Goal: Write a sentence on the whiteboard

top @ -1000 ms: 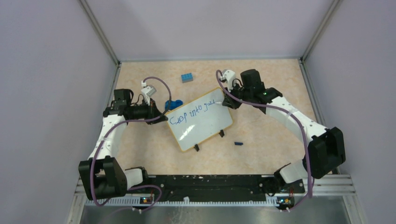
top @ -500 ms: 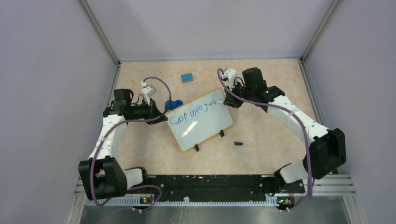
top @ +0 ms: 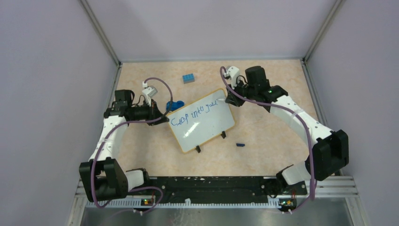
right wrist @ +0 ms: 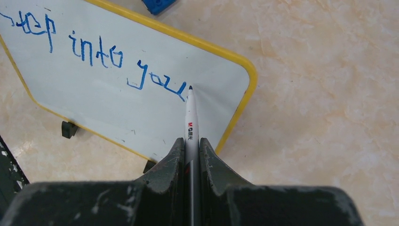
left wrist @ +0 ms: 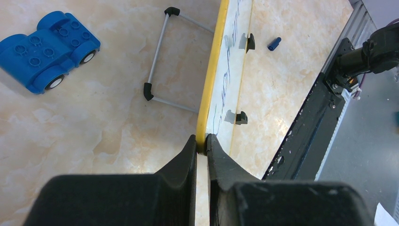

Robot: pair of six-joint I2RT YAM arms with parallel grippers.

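Observation:
The whiteboard [top: 207, 128], white with a yellow rim, lies tilted mid-table with two black clip feet on its near edge. The sentence [top: 197, 113] is a blue scrawl across its upper part; in the right wrist view the sentence [right wrist: 94, 54] reads roughly "step into you". My left gripper [top: 165, 118] is shut on the board's left rim, and the left wrist view shows the left gripper [left wrist: 201, 141] pinching the yellow edge of the whiteboard [left wrist: 211, 80]. My right gripper [right wrist: 190, 143] is shut on a white marker [right wrist: 190, 120], whose tip touches the whiteboard [right wrist: 141, 117] just after the last word. From above, the right gripper [top: 230, 100] is at the board's far right corner.
A blue toy car [top: 175, 105] sits just behind the board's left corner; in the left wrist view the toy car [left wrist: 47, 49] lies beside a wire stand [left wrist: 160, 56]. A blue brick [top: 189, 78] lies farther back. A small blue cap [top: 240, 144] rests right of the board's near edge.
My right arm has shifted slightly to the right and back along the end of the writing. The left arm and the board have not moved.

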